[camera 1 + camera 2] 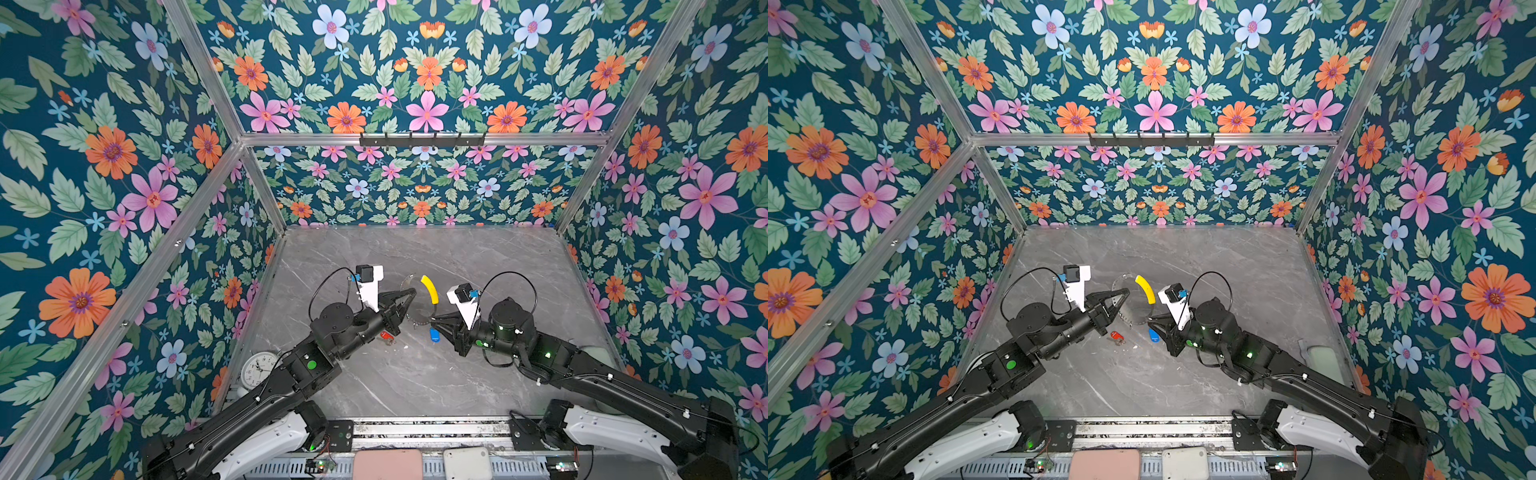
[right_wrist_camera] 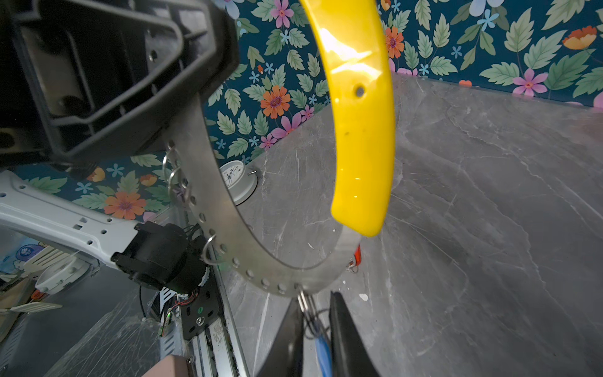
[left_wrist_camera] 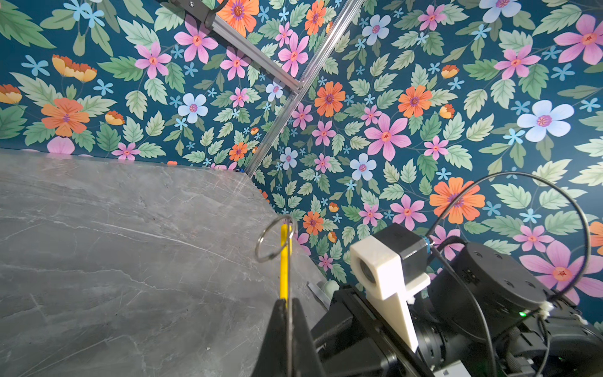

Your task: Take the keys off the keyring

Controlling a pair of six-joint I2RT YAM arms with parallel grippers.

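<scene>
The keyring [image 1: 420, 323] is held upright above the table, its yellow arc [image 1: 430, 289] on top; in the right wrist view its grey band [image 2: 228, 228] carries small loops. My left gripper [image 1: 411, 293] is shut on the ring's left rim, which shows edge-on between the jaws [image 3: 284, 261]. A blue key [image 1: 434, 335] hangs from the ring's lower rim. My right gripper [image 2: 316, 300] is closed narrowly on its metal loop, the blue tag [image 2: 323, 352] between the fingers. The red key [image 1: 386, 335] lies on the table under the left gripper, apart from the ring.
A white clock [image 1: 259, 369] lies at the table's front left corner beside the left arm. A pink pad [image 1: 387, 463] and a white box [image 1: 467, 461] sit on the front rail. Floral walls enclose the table on three sides.
</scene>
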